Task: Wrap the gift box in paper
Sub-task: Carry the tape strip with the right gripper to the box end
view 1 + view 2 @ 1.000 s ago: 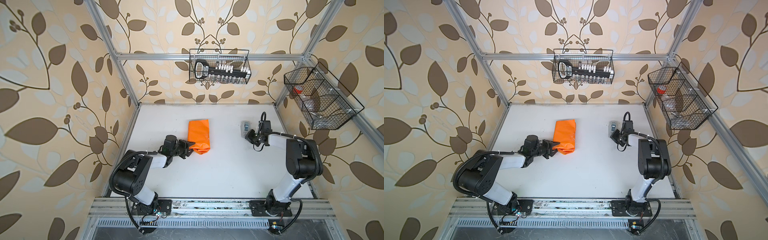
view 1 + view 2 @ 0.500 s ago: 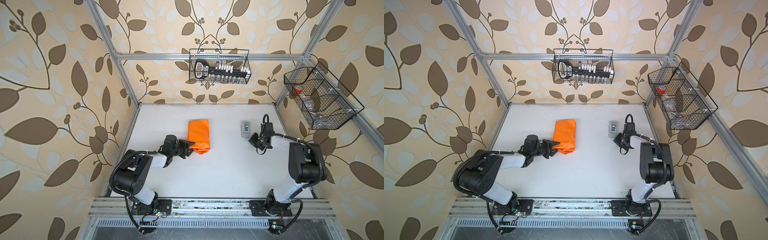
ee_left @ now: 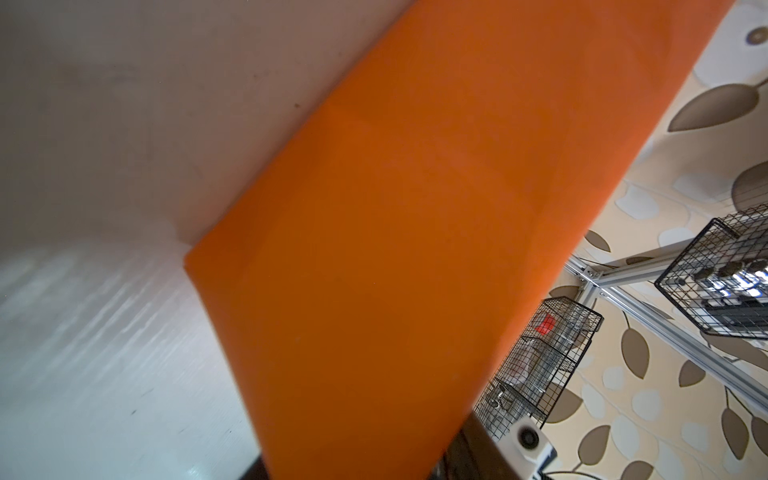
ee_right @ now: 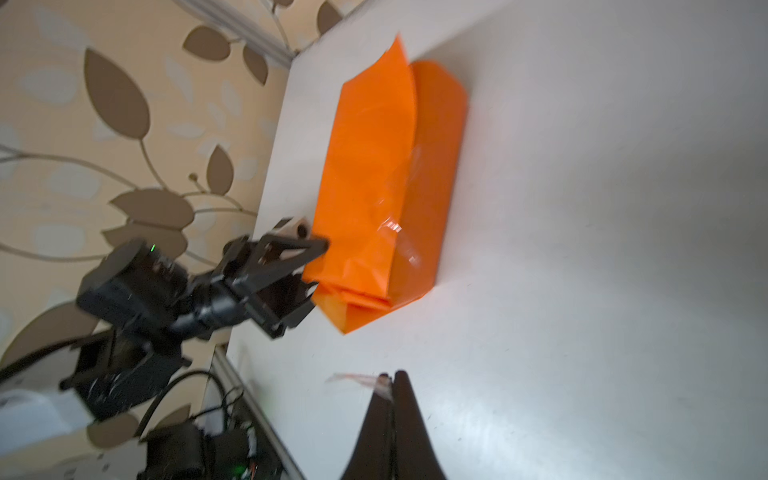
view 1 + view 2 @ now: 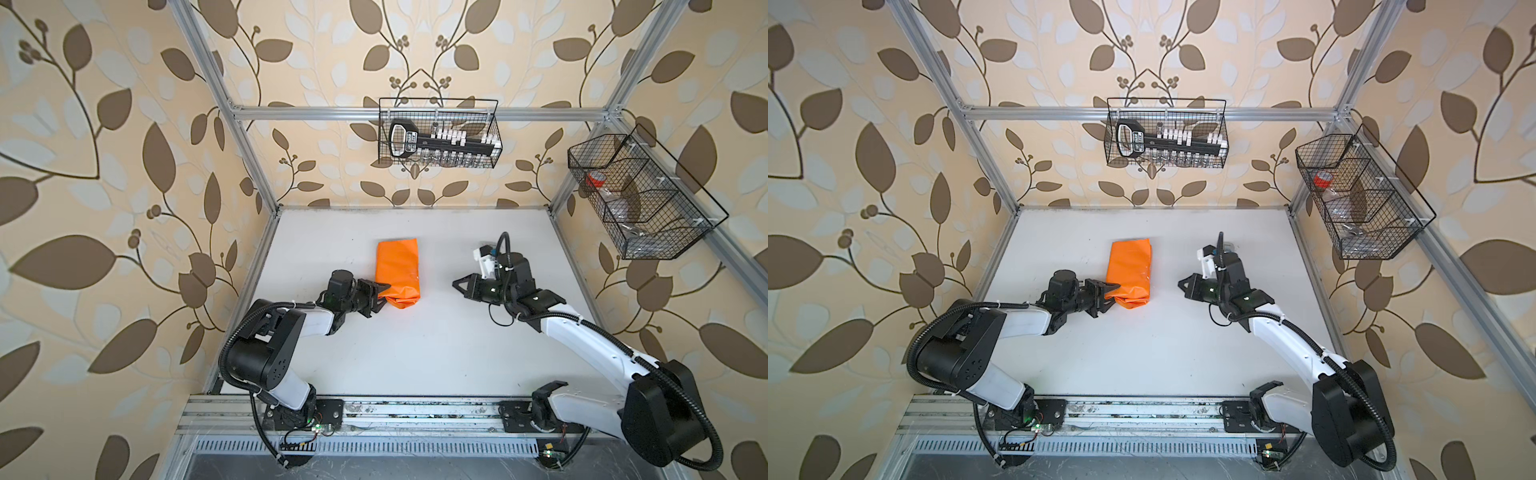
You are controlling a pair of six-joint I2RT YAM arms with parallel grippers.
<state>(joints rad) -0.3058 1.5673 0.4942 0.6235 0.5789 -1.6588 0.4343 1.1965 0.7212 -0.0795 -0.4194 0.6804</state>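
Between my left pincer (image 5: 385, 294) tips I hold the paper (image 5: 397, 266) end clamped, well apart from my right pincer (image 5: 456, 284), pinched together on a tape strip (image 4: 357, 378).

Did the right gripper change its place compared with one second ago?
Yes. In a top view the right gripper, pinching a tape strip, went left, closer to the orange paper, which stayed put.

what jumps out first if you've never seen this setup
The orange paper, folded into a long parcel, glows against the white table near its middle. The left tool clamps the parcel's near left corner, while the right tool sits apart to the right, shut on a strip of clear tape. Bold leaf wallpaper surrounds it all.
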